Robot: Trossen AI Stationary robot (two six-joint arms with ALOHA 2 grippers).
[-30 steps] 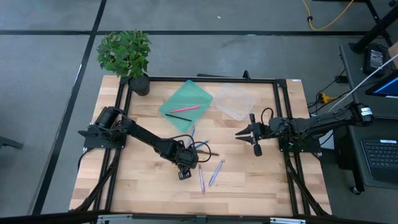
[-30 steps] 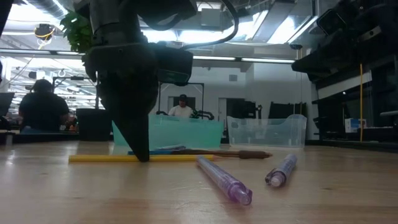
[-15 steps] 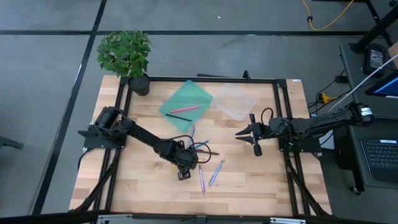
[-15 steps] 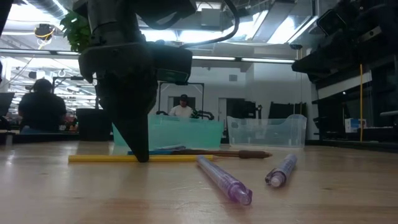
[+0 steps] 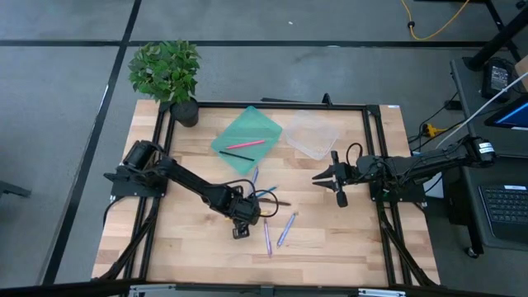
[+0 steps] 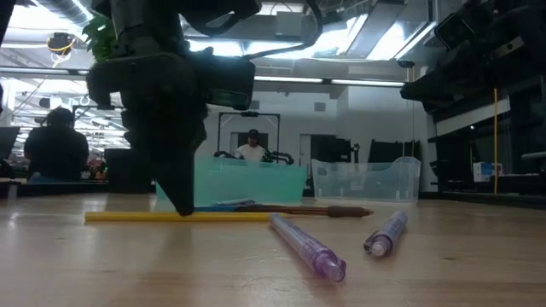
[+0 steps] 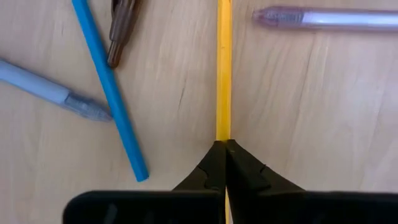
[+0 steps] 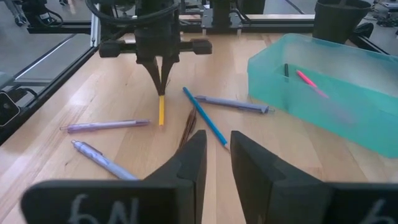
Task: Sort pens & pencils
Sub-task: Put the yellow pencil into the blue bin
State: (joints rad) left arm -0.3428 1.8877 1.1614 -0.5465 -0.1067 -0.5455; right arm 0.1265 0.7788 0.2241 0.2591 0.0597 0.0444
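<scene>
My left gripper [image 5: 240, 223] stands over the middle of the table, pointing down and shut above a yellow pencil [image 7: 223, 68]. That pencil lies level along the wood [image 6: 145, 217]. Around it lie a blue pencil [image 7: 109, 93], a brown pen [image 7: 121, 31], a pale grey-blue pen [image 7: 43, 87] and two lavender pens [image 5: 266, 238] [image 5: 286, 229], each flat on the table. A pink pencil [image 5: 246, 144] and a black one [image 5: 235, 155] lie in the teal bin [image 5: 262, 124]. My right gripper [image 5: 338, 183] hovers open to the right of the group. My left gripper holds its two closed fingertips just above the yellow pencil, about mid-length [image 7: 223, 134]. The fingers come from above, pointing down, and end just above the pencil. The pencil stays level, at or just on the table top.
A clear plastic bin [image 5: 312, 134] sits beside the teal one near the far edge. A potted plant [image 5: 169, 74] stands at the far left corner. Black frame rails [image 5: 375, 157] run along the sides. Bare wood lies along the near edge [image 5: 330, 256]. People show in the room beyond.
My left gripper has risen a little while staying shut. The yellow pencil has slid a little toward the table's left. The other pens have kept their places.
</scene>
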